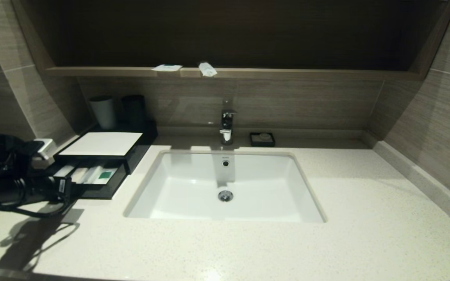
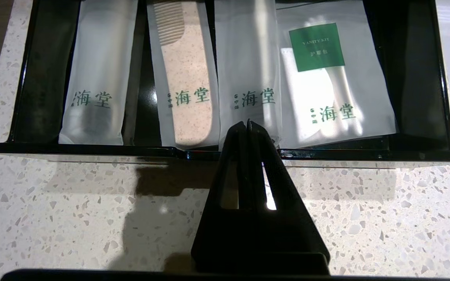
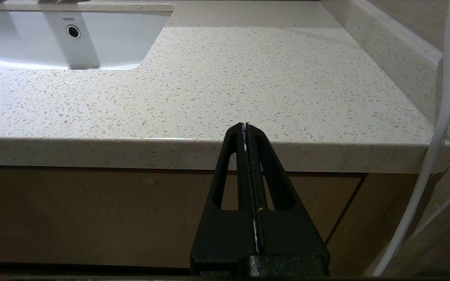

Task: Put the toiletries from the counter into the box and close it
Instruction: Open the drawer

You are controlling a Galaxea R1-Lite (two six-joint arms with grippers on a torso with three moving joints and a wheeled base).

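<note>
Two white toiletries lie on the brown wooden counter ledge (image 1: 287,73): a flat sachet with a green mark (image 1: 166,67) and a narrow pouch (image 1: 207,69). The black box (image 1: 102,143) with a white top panel stands at the left, its drawer (image 1: 104,190) pulled out. The drawer (image 2: 33,148) holds several white packets, among them a comb (image 2: 186,78) and a green-labelled kit (image 2: 326,82). My left gripper (image 1: 68,186) is shut and empty, its tips (image 2: 248,123) just over the drawer's front rim. My right gripper (image 3: 245,125) is shut and empty, low before the vanity's front edge, outside the head view.
A white sink (image 1: 225,187) with a chrome faucet (image 1: 227,125) sits in the speckled vanity top (image 1: 365,218). A small black soap dish (image 1: 262,139) and two cups (image 1: 103,112) stand at the back. A white cable (image 3: 440,128) hangs beside the right gripper.
</note>
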